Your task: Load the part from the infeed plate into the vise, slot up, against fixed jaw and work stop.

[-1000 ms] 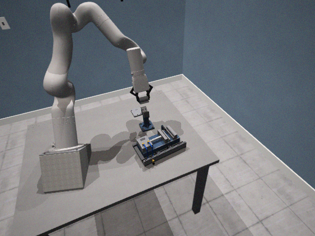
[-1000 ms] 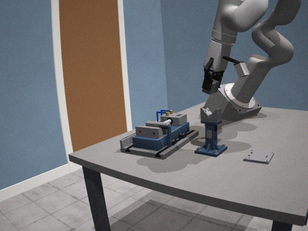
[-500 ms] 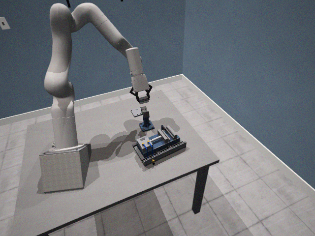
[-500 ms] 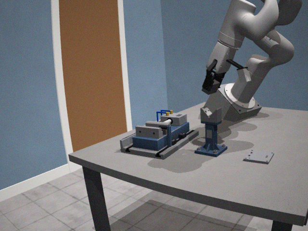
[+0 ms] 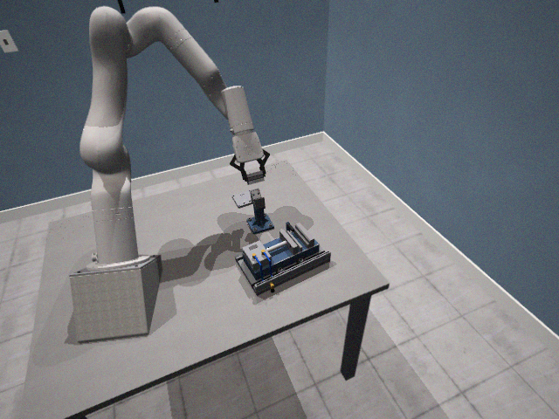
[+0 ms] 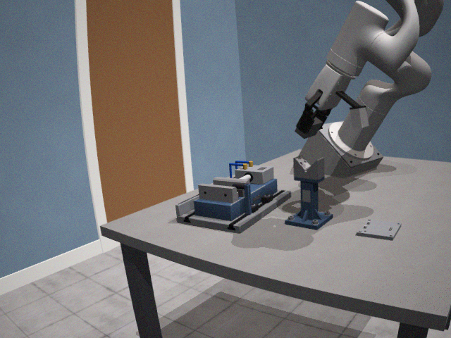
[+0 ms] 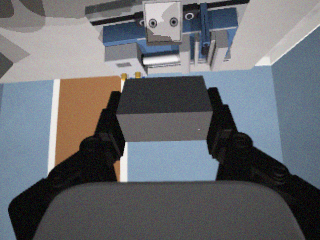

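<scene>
Top: gripper [image 5: 251,176] pinching part [image 5: 253,175], tilted, airborne above V-block [image 5: 258,195]; infeed plate [image 5: 241,198] beside it. Exterior: part [image 6: 305,125] between fingers, vise [image 6: 232,196] well below. Wrist: block [image 7: 163,108] clamped between both pads, V-block [image 7: 161,22] beyond fingertips.

Grey table [image 5: 189,325] with dark legs fills centre of the top view. Pale tiled floor [image 5: 451,342] at lower right. Blue walls [image 5: 429,67] across the upper frame, white baseboard [image 5: 406,207] along their foot. Small white wall plate [image 5: 8,41] at upper left. Exterior view: orange panel [image 6: 134,101] with white trim [image 6: 82,91] at upper left.
</scene>
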### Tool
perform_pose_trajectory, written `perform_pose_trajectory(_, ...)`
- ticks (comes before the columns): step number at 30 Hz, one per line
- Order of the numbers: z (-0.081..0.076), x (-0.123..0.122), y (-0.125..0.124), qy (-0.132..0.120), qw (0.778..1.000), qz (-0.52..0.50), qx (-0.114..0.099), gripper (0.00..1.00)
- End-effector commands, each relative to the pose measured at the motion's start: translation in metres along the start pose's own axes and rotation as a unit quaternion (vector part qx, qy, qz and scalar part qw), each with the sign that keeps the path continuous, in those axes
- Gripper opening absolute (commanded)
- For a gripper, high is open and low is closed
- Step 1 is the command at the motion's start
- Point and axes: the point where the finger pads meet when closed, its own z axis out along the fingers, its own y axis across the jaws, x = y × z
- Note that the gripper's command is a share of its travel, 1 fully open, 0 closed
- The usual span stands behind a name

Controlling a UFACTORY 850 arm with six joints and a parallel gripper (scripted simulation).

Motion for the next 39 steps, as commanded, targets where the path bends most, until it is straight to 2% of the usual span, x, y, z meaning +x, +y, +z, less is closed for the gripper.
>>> perform_pose_trajectory(1, -0.0005, 0.0002, 0.0004, -0.019, 1.0, 0.0, 0.0, 0.0)
perform_pose_trajectory(10, -0.0005, 0.001, 0.0005, -0.05, 0.999, 0.0, 0.0, 0.0)
perform_pose_trajectory(23, -0.0004, 0.0016, 0.0004, -0.078, 0.997, 0.0, 0.0, 0.0)
perform_pose_trajectory(39, -0.0004, 0.002, 0.0005, -0.095, 0.996, 0.0, 0.0, 0.0)
